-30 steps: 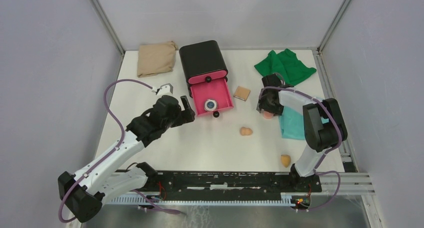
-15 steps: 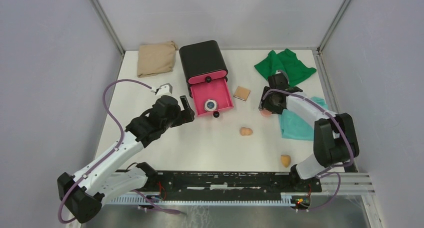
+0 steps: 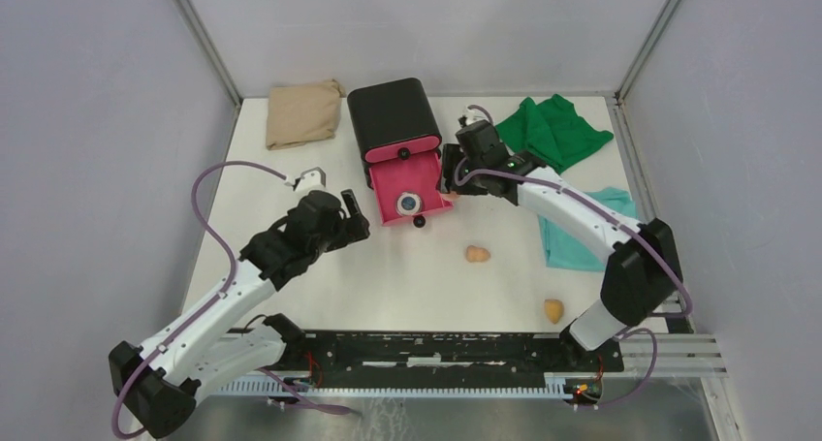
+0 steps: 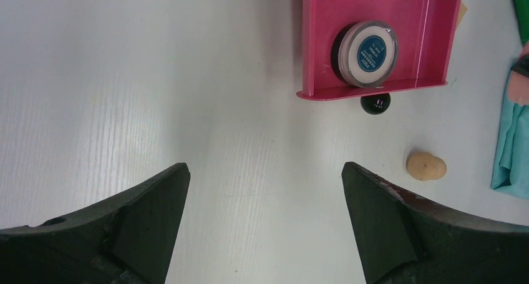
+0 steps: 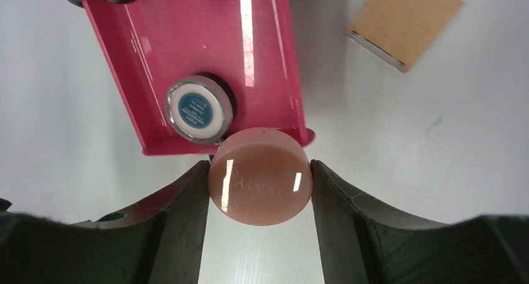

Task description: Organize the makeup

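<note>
1. Worktop [image 3: 388,286]: white and flat. The open pink drawer [image 5: 206,53] projects from the black box [image 3: 392,117].
2. Right gripper [image 5: 260,183]: half closed on the pink round piece [image 5: 260,187], above the drawer's front right corner. The drawer floor lies forward and left of the piece. This arm is the nearer one.
3. Left gripper [image 4: 265,190]: spread wide, empty, short of the drawer front.
4. Round silvery compact [image 5: 198,108]: inside the drawer near its front wall. Free floor lies behind it.
5. Tan square pad [image 5: 404,23]: on the worktop, right of the drawer.
</note>
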`<state>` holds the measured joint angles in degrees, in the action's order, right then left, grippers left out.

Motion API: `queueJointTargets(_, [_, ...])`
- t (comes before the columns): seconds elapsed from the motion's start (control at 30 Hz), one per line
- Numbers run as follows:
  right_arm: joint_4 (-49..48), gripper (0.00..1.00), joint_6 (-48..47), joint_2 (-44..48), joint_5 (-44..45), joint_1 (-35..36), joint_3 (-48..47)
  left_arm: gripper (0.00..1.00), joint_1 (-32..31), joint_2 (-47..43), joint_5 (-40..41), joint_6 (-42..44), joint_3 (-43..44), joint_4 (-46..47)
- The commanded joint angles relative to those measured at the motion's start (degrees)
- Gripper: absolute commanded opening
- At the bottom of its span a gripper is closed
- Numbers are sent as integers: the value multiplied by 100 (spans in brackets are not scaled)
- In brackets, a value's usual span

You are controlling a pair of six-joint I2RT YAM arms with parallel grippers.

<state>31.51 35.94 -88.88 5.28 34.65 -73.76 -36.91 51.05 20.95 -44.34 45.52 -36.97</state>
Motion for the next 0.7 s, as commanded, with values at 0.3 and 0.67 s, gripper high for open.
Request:
queueJointTargets(0.3, [-390,67,84,-1581,340,285,-1348,99,60,-484,148,-249,76,-244])
queueJointTargets(0.67, [-417,84,-127,-1318,359,336,-1271,99,60,-485,124,-287,127,-285])
